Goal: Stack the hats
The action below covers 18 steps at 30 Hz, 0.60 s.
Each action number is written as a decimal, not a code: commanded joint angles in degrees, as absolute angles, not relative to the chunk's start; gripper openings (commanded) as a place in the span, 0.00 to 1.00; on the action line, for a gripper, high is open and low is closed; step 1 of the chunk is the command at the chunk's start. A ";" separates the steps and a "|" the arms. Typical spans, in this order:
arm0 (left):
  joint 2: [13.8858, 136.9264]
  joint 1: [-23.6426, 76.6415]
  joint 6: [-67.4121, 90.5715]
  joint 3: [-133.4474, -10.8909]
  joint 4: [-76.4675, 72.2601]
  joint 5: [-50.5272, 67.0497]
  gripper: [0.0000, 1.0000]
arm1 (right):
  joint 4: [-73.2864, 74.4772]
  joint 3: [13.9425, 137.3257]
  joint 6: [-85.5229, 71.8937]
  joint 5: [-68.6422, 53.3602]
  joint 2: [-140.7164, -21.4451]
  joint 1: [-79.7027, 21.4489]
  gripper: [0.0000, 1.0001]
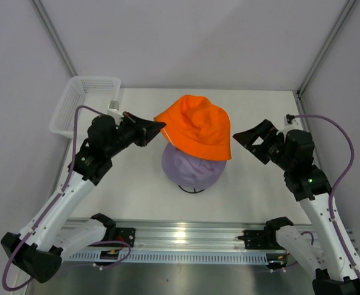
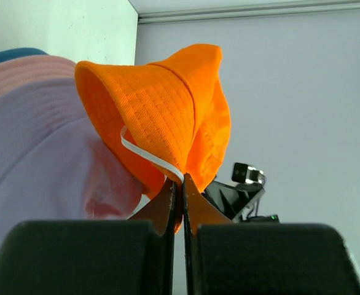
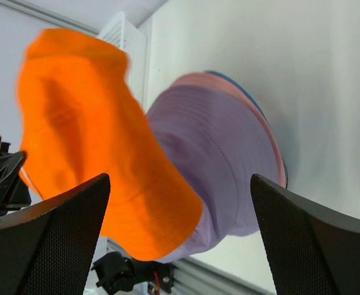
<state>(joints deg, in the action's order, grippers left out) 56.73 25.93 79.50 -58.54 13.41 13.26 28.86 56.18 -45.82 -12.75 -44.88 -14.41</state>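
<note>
The orange hat [image 1: 196, 125] hangs over the top of the hat stack, its left brim pinched in my left gripper [image 1: 158, 127], which is shut on it [image 2: 180, 184]. Under it sits the lavender hat [image 1: 192, 169], with the pink hat [image 3: 277, 147] and blue hat [image 3: 241, 88] showing only as thin rims beneath. A thin black wire stand [image 1: 191, 189] peeks out under the stack. My right gripper [image 1: 246, 140] is open and empty, just right of the orange hat's brim; in its wrist view the orange hat [image 3: 94, 141] and lavender hat [image 3: 223, 153] lie between its fingers.
A white mesh basket [image 1: 83, 104] stands at the back left corner of the white table [image 1: 254, 190], behind my left arm. The metal rail [image 1: 186, 236] with the arm bases runs along the near edge. Grey walls close in on the sides and back.
</note>
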 commanded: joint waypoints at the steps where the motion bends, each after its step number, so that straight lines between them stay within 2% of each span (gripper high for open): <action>1: 51.43 27.33 79.89 -57.05 15.21 10.20 0.01 | 27.25 52.57 -53.06 -15.11 -43.69 -14.24 1.00; 5: 45.54 28.56 79.80 -54.41 15.82 5.63 0.01 | 22.68 45.46 -67.47 -18.54 -40.26 -15.72 1.00; 10: 44.21 28.65 80.42 -52.56 15.12 6.15 0.01 | 11.72 37.10 -88.71 -13.30 -33.06 -20.82 1.00; 18: 42.37 29.09 81.21 -48.61 12.49 8.17 0.01 | 3.79 31.91 -100.10 -1.16 -31.64 -26.97 1.00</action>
